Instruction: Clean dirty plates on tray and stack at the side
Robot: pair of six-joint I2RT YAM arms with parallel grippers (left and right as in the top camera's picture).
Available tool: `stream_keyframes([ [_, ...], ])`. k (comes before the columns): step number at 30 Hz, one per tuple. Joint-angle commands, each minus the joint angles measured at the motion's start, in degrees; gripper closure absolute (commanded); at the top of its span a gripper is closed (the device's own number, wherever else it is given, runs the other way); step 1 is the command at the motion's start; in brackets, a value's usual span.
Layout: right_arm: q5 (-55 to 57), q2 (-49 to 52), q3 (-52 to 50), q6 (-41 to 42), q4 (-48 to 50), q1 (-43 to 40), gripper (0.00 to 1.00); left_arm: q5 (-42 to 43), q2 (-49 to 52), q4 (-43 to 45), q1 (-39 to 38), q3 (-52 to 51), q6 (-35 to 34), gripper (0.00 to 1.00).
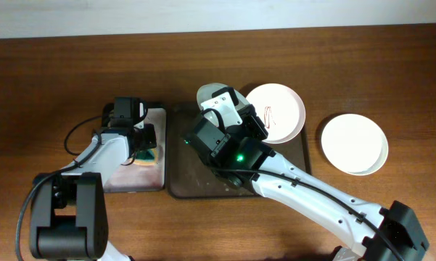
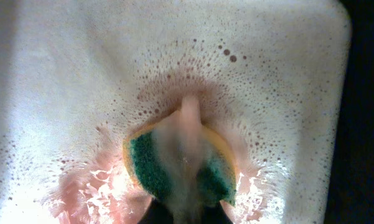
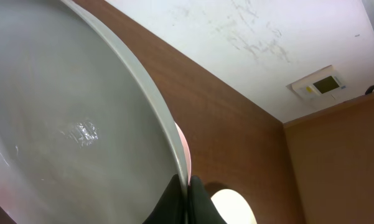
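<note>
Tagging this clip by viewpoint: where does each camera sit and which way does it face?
Overhead: above the table, facing straight down on the tray, sponge tray, plates; both arms show.
Left wrist: on the left arm, facing down at the sponge; the blurred left pincer shows.
Right wrist: on the right arm, facing out past the lifted plate toward the wall; the right pincer grips its rim.
Shared: overhead and left wrist, the sponge; overhead and right wrist, the lifted plate.

Bare tray floor (image 1: 190, 181) at front (right arm (image 1: 312, 196) across it), squiggled plate (image 1: 283, 107) behind
</note>
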Motion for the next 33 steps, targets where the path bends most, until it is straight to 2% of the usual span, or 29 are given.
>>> stream_keyframes([
  [1, 1.79, -1.29, -0.13, 0.07, 0.15, -0.26, 0.96, -0.68, 0.61, -0.04, 0.26, 2.82, 0.33, 1.00],
  [4, 1.81, -1.29, -0.13, 0.07, 0.15, -0.26, 0.96, -0.66, -0.04, -1.42, 0.24, 5.05, 0.90, 1.00],
  [5, 1.81, -1.29, -0.13, 0.07, 0.15, -0.26, 0.96, -0.63, -0.37, -2.27, 0.24, 5.79, 1.51, 0.87],
  [6, 1.81, -1.29, -0.13, 0.07, 0.15, -0.26, 0.96, -0.66, -0.79, -3.63, 0.24, 6.60, 1.64, 0.50],
  [7, 1.79, -1.29, -0.13, 0.07, 0.17, -0.26, 0.96, -0.66, -1.14, -4.79, 0.24, 6.97, 1.64, 0.36],
  [8, 1.79, -1.29, -0.13, 0.07, 0.20, -0.26, 0.96, -0.63, -1.33, -5.97, 0.24, 7.02, 1.62, 0.30],
  [9, 1.79, -1.29, -0.13, 0.07, 0.17, -0.26, 0.96, -0.48, -1.33, -7.85, 0.24, 7.02, 1.57, 0.28],
  [13, 1.79, -1.29, -0.13, 0.07, 0.00, -0.26, 0.96, -0.02, -1.31, -16.09, 0.24, 6.82, 1.57, 0.27],
  [15, 1.81, -1.29, -0.13, 0.07, -0.02, -0.26, 0.96, -0.02, -1.22, -17.31, 0.24, 6.82, 1.57, 0.27],
  [23, 1.79, -1.29, -0.13, 0.07, -0.09, -0.26, 0.96, -0.11, -0.79, -15.80, 0.13, 6.03, 1.57, 0.29],
  [27, 1.79, -1.29, -0.13, 0.07, -0.31, -0.26, 0.96, 0.09, 0.94, -14.32, 0.13, 4.44, 1.55, 0.34],
  [29, 1.79, -1.29, -0.13, 0.07, -0.33, -0.26, 0.96, 0.46, 1.92, -14.32, 0.13, 3.93, 1.57, 0.47],
  [31, 1.79, -1.29, -0.13, 0.07, -0.44, -0.26, 0.96, 0.46, 2.82, -14.73, 0.13, 3.67, 1.57, 0.64],
  [32, 1.79, -1.29, -0.13, 0.07, -0.48, -0.26, 0.96, 0.46, 3.04, -15.21, 0.13, 3.67, 1.57, 0.77],
  [33, 1.79, -1.29, -0.13, 0.07, -0.48, -0.26, 0.96, 0.46, 3.08, -15.58, 0.13, 3.67, 1.57, 0.84],
])
